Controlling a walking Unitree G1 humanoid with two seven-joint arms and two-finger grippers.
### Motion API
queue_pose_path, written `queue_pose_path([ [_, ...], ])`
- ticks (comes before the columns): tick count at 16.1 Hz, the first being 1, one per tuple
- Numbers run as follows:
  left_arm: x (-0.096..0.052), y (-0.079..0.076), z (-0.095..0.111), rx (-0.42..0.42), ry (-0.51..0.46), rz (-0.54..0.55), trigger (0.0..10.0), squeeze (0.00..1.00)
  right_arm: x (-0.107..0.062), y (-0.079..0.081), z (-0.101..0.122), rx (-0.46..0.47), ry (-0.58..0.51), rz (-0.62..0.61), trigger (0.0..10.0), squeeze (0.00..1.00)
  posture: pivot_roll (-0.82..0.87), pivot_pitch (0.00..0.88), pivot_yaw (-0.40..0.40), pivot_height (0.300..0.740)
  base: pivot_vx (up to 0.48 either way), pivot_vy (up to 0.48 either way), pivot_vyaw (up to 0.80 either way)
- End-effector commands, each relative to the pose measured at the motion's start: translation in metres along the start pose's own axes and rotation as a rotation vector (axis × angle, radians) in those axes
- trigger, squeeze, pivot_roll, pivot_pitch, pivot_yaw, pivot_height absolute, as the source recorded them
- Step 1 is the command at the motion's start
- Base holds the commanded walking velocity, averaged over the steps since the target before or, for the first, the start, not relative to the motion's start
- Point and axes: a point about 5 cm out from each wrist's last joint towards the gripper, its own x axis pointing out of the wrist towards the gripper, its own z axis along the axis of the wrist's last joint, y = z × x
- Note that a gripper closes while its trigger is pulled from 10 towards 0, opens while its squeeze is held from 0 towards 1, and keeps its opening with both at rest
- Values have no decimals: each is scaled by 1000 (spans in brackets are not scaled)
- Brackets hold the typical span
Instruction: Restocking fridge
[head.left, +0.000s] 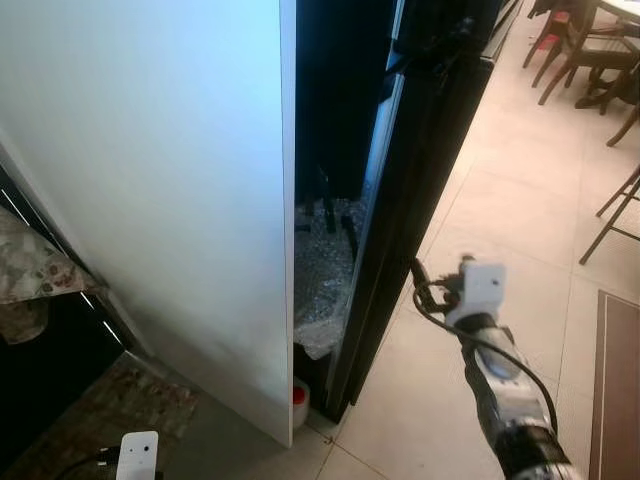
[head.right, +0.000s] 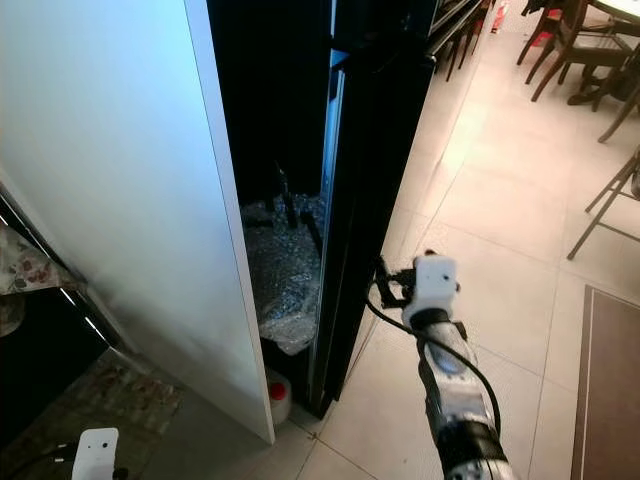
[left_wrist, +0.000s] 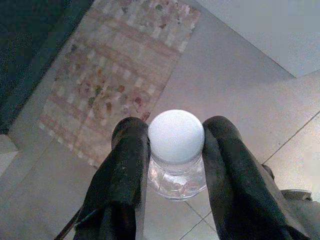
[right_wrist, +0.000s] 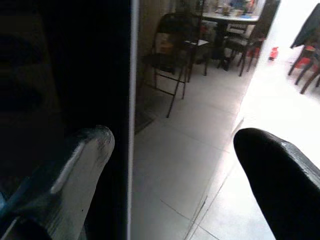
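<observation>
A small clear bottle with a white cap (left_wrist: 176, 136) is held by the left gripper (left_wrist: 175, 150), its two black fingers (left_wrist: 125, 170) pressed against the neck from either side just under the cap. This gripper is carried low over grey floor, beside a patterned rug (left_wrist: 115, 75); in the left eye view the arm's white wrist housing (head.left: 138, 455) is seen at the bottom edge near the same rug (head.left: 130, 400). The right gripper (right_wrist: 175, 165) is raised to the edge of the black fridge door (head.left: 400, 230), and its fingers (right_wrist: 275, 170) are spread wide with nothing between them; one finger lies just beside the door's pale edge strip, though contact cannot be judged. The door is seen standing ajar next to a tall white panel (head.left: 160, 190), and the dark gap between them contains crumpled bubble wrap (head.left: 320, 270) and, at floor level, a white container with a red cap (head.right: 275, 395). Folding chairs (head.right: 605, 200) and a dining table (head.right: 620, 10) are seen well apart on the tiled floor (head.right: 500, 220).
</observation>
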Motion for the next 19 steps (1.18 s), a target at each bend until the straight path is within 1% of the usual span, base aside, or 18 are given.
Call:
queue_pose_path([
  [1,0,-2,-1,-5,0,1,10000,0,3,-2,0,-25,12,16,10000,0,-93,0,-10,740,0,0,0],
  [3,-1,-2,-3,-15,6,4,10000,0,9,0,7,-44,-3,42,10000,0,-88,0,-14,740,0,0,0],
  [6,-1,-2,-5,-20,12,9,10000,0,16,-2,13,-98,-18,42,10000,0,-85,0,-15,740,0,0,0],
  [7,-1,-2,-5,-21,12,11,10000,0,18,-5,17,-95,-27,25,10000,0,-83,0,-16,740,0,0,0],
  [10,-1,-1,-6,-21,13,11,10000,0,20,-9,19,-102,-30,14,10000,0,-84,0,-17,740,0,0,0],
  [11,-1,0,-6,-40,15,22,10000,0,19,-16,18,-120,-29,-18,10000,0,-83,0,-19,740,0,0,0],
  [13,-1,0,-5,-37,13,22,10000,0,18,-19,18,-120,-31,-36,10000,0,-84,0,-19,740,0,0,0],
  [15,-1,0,-4,-32,9,21,10000,0,14,-30,16,-132,-32,-95,10000,0,-91,0,-14,740,0,0,0],
  [16,-1,-1,-4,-29,7,18,10000,0,9,-40,15,-134,-31,-140,10000,0,-93,0,-14,740,0,0,0],
  [17,-1,-2,-3,-26,6,16,10000,0,7,-45,13,-137,-28,-165,10000,0,-94,0,-13,740,0,0,0],
  [18,-1,-3,-3,-25,5,15,10000,0,1,-56,9,-148,-11,-214,10000,0,-98,0,-12,740,0,0,0],
  [19,-1,-3,-3,-23,5,13,10000,0,-1,-60,8,-154,-5,-233,10000,0,-98,0,-13,740,0,0,0],
])
